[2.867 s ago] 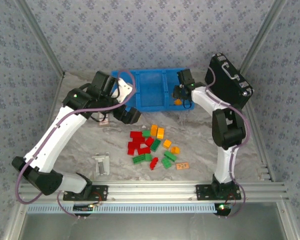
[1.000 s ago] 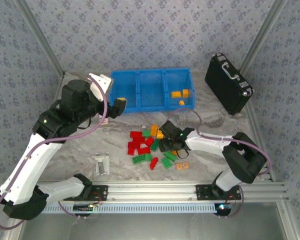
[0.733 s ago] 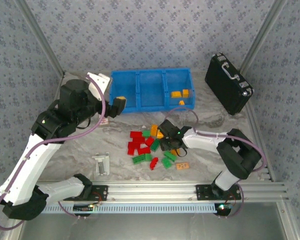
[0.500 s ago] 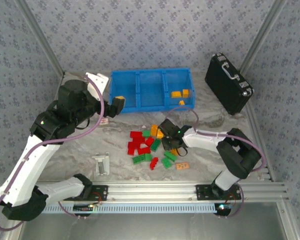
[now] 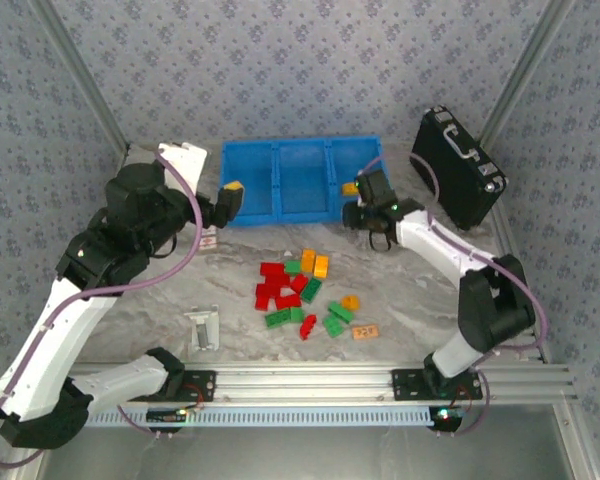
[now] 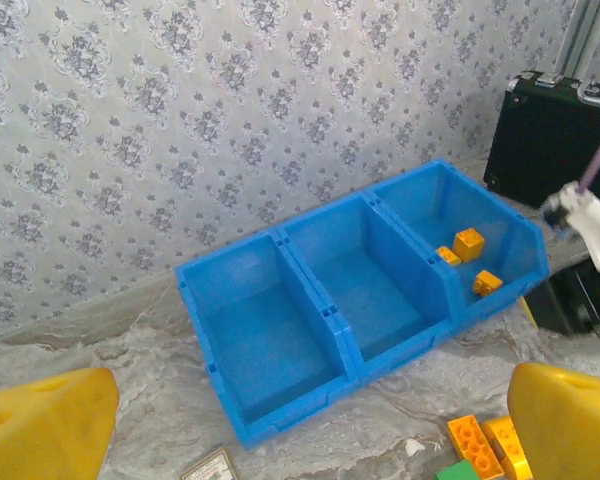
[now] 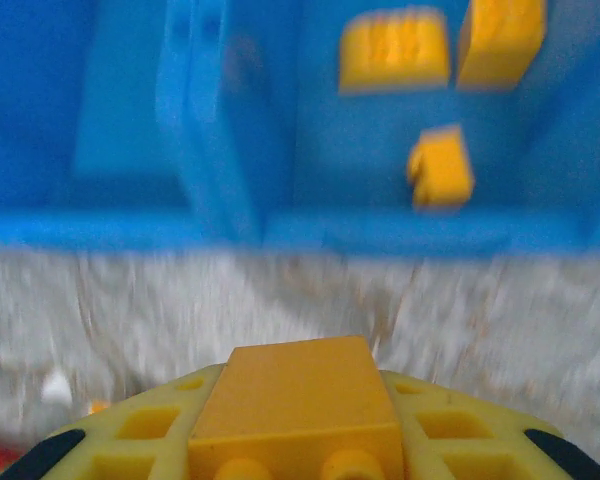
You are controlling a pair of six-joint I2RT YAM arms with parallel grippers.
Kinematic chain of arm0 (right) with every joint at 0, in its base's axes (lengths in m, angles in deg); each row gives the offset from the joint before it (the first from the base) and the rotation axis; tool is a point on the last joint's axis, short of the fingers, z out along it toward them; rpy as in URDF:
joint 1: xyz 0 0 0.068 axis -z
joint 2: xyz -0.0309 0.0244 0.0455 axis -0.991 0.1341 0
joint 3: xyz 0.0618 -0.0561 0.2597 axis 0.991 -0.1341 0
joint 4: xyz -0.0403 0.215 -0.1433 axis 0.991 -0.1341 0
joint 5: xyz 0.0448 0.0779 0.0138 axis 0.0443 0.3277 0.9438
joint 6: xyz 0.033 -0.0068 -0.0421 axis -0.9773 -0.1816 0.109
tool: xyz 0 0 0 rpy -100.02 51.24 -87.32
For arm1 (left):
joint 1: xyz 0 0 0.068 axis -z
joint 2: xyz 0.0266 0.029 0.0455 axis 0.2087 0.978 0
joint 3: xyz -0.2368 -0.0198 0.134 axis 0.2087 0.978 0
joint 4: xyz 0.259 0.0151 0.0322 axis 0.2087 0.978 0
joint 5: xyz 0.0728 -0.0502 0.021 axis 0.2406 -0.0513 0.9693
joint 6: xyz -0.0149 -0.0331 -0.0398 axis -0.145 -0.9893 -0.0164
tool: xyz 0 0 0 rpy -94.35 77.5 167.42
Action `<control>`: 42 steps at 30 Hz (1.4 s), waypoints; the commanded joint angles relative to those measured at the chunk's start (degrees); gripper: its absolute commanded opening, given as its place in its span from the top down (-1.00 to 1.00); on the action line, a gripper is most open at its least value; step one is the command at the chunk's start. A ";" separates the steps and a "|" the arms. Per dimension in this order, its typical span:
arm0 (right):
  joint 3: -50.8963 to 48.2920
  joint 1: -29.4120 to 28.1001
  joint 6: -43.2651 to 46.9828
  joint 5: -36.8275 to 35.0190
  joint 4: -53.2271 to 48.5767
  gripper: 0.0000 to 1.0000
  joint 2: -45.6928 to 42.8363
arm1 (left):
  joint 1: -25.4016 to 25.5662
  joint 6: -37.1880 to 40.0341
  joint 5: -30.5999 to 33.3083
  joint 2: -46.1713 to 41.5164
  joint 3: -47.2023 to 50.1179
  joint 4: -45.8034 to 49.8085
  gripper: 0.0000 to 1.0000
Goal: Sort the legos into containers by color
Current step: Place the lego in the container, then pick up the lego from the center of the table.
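A robotics lab test cell: aluminium frame (image 5: 88, 90), wallpaper-patterned walls (image 5: 280, 60) left, right and far, marbled table (image 5: 220, 280), two arms (image 5: 90, 290) bolted to a near rail (image 5: 310, 378).

Grey floral wallpaper (image 5: 300, 60), marbled tabletop (image 5: 230, 285), aluminium frame (image 5: 310, 382)

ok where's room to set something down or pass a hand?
Bare table between blue tray and lego pile, and right of the pile to the right arm. Tray's left and middle compartments empty. Crowded: pile; right gripper with an orange brick at the right compartment.
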 commanded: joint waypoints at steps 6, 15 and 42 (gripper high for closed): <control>17.09 4.12 2.49 1.39 0.06 0.35 17.95 | 0.23 2.60 1.48 1.22 1.14 -2.54 -1.00; 28.68 6.75 1.35 2.57 -1.93 0.34 28.74 | 0.27 5.35 3.21 2.14 1.94 -0.66 -1.00; -0.08 -10.31 -6.00 0.21 -11.75 -0.46 3.10 | 0.27 4.72 -0.71 1.91 4.44 -2.43 -1.00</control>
